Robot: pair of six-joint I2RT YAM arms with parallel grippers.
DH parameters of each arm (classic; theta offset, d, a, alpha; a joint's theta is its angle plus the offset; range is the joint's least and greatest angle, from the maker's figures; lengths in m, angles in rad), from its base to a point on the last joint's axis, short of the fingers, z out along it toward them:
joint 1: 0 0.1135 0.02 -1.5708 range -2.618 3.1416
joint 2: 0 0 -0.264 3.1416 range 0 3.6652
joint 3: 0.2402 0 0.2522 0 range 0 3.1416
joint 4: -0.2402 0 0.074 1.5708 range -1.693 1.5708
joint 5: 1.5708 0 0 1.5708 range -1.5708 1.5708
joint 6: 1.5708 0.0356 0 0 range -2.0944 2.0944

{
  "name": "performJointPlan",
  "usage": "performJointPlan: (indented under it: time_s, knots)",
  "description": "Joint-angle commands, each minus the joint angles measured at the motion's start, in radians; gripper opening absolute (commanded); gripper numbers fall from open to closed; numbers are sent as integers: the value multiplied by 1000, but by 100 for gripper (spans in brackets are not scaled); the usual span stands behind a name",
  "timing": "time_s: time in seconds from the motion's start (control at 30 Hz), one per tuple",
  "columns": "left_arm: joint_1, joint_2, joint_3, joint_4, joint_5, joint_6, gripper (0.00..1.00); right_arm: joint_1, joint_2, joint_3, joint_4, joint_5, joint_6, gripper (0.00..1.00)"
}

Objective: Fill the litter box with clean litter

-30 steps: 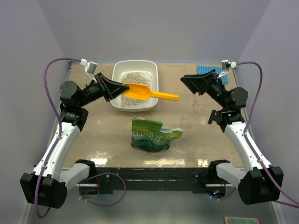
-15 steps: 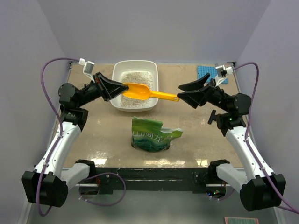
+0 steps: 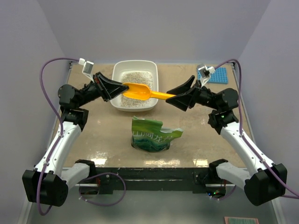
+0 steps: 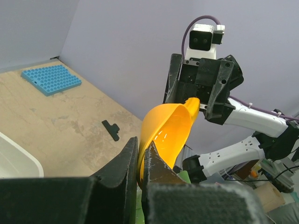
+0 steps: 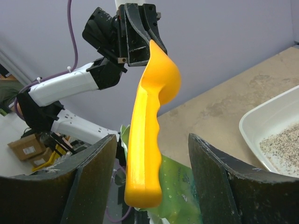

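Observation:
The white litter box [image 3: 134, 63] stands at the back middle of the table, with clean litter [image 3: 132, 77] spread over its floor. An orange scoop [image 3: 139, 91] hangs level over the box's front part, bowl to the left. My left gripper [image 3: 122, 87] is shut on the bowl's rim, seen close in the left wrist view, gripper [image 4: 141, 145] on scoop [image 4: 170, 128]. My right gripper [image 3: 174, 97] is open, one finger on each side of the handle's end [image 5: 145, 154], with a gap on both sides. The box's corner [image 5: 261, 116] and litter [image 5: 285, 144] show at right.
A crinkly green bag [image 3: 152, 136] lies in front of the box, under the scoop's handle, and shows again as the bag [image 5: 180, 186] in the right wrist view. A blue studded mat [image 3: 219, 74] lies at the back right corner. A small black clip [image 4: 110, 129] lies on the tabletop.
My right arm has swung left from beside the blue mat until its open fingers straddle the end of the scoop's handle. The left arm and the scoop have stayed put.

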Motion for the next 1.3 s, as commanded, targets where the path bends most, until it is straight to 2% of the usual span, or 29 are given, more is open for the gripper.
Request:
performJointPlan:
  time_s: [0.0,0.2,0.53,0.67,0.9,0.93,1.0,1.07,1.23,1.27]
  knots:
    - [8,-9,0,73,11,-16,0,8,-6,61,16,15,-24,65]
    - [8,-7,-12,110,8,-41,0,24,-3,71,6,21,-35,55]
    - [8,-3,-15,133,6,-57,0,54,18,78,22,38,-29,50]
    - [8,-6,-20,139,6,-60,0,57,24,85,15,42,-35,43]
    - [8,-9,-23,145,23,-57,0,59,23,94,-2,50,-52,39]
    - [8,-10,-26,145,24,-55,0,59,24,96,-4,50,-52,36]
    - [8,-10,-26,150,29,-54,0,62,30,101,-8,42,-53,21]
    - [8,-12,-27,154,29,-55,0,64,35,107,-31,38,-68,0]
    - [8,-9,-23,170,29,-60,0,73,23,104,-66,45,-96,0]
    - [8,-7,-18,171,32,-60,3,74,21,108,-77,47,-104,0]
